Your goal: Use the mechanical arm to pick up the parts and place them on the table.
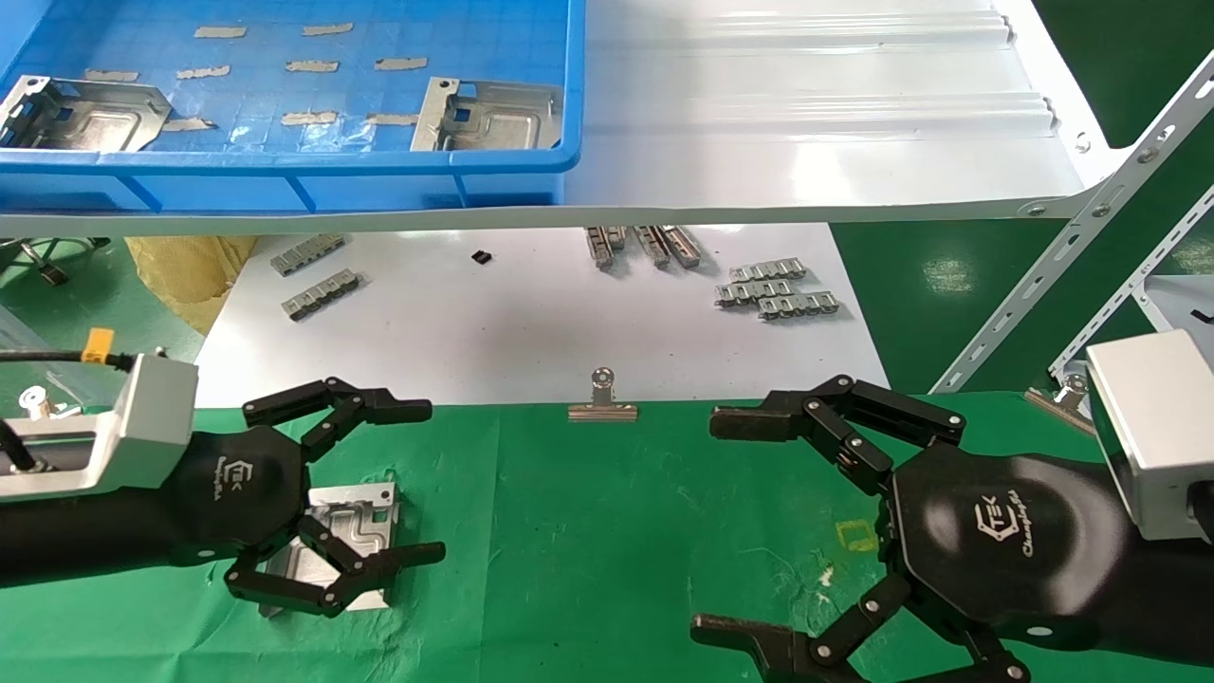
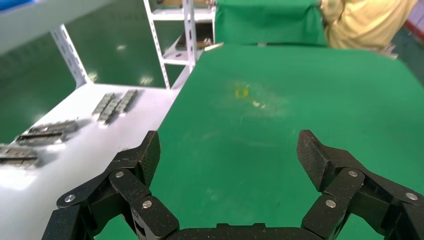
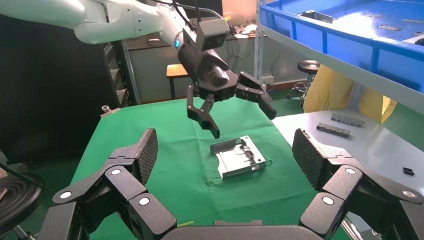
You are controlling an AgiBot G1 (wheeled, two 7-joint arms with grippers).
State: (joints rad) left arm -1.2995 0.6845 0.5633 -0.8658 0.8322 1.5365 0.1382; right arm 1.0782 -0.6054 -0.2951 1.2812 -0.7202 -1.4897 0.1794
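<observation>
L pincer [image 1: 432,482] wide open, empty, hovering over plate [image 1: 346,531] lying on green desk [image 1: 588,550]. R pincer [image 1: 711,522] wide open, empty, well apart.

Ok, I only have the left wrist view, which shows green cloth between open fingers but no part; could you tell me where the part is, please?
Observer: In the head view, one part lies flat on the green cloth, under the left gripper.
Operator: Is the gripper touching it?
Observer: No. The right wrist view shows the left gripper hanging open above the part, with clear space between them.
Operator: Thanks. Are any others left to fetch?
Observer: Yes, two more parts lie in the blue bin on the shelf. The right gripper is open and holds nothing.
</observation>
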